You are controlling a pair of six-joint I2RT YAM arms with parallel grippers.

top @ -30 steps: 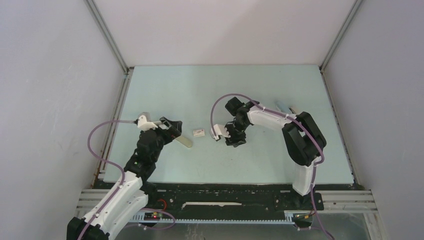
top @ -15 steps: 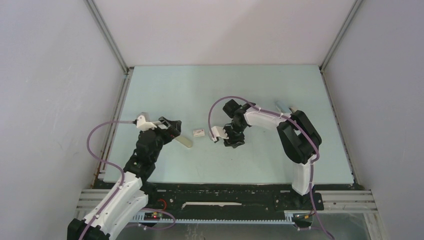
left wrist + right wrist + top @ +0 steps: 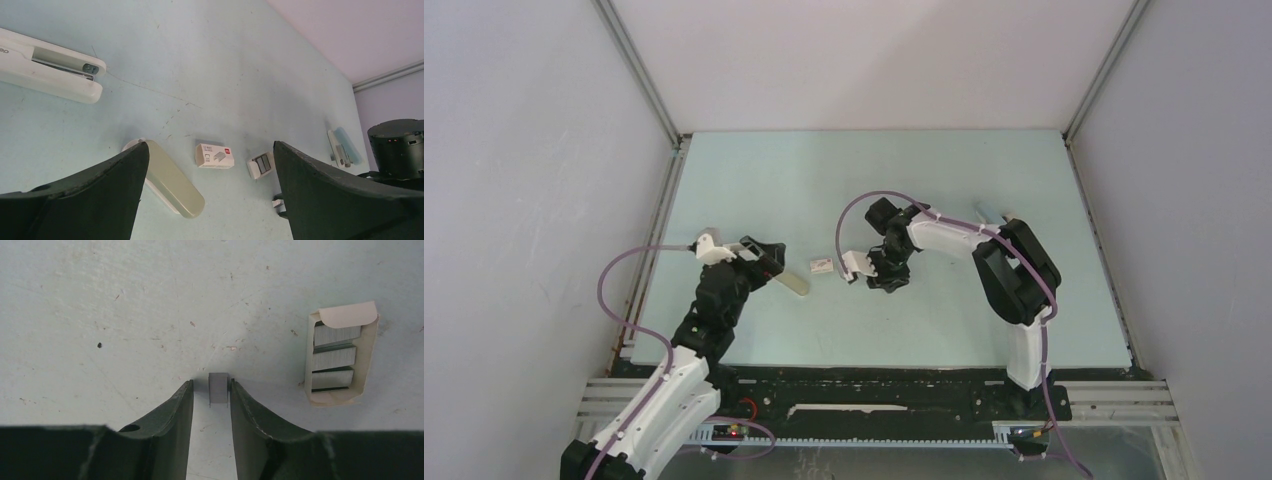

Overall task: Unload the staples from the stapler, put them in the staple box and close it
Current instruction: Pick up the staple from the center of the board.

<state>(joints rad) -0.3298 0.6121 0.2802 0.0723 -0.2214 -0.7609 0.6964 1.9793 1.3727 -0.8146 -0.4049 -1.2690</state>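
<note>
Staples [image 3: 218,390], where are they?
Small grey block on the table [image 3: 125,315], between the right claw's [image 3: 211,383] fingertips: touching one, a thin gap at the other, so not clamped
And the left claw [image 3: 211,145]?
Spread wide, holding nothing, a cream stapler [image 3: 172,182] and a printed box [image 3: 215,156] in front

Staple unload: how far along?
Done: one loose staple block lies on the table, out of any stapler. In hand: the right pincer straddles it, a gap showing on one side, so not clamped. Left: grip and move it, perhaps to the open box beside it; whether the white stapler holds more is unclear.
</note>
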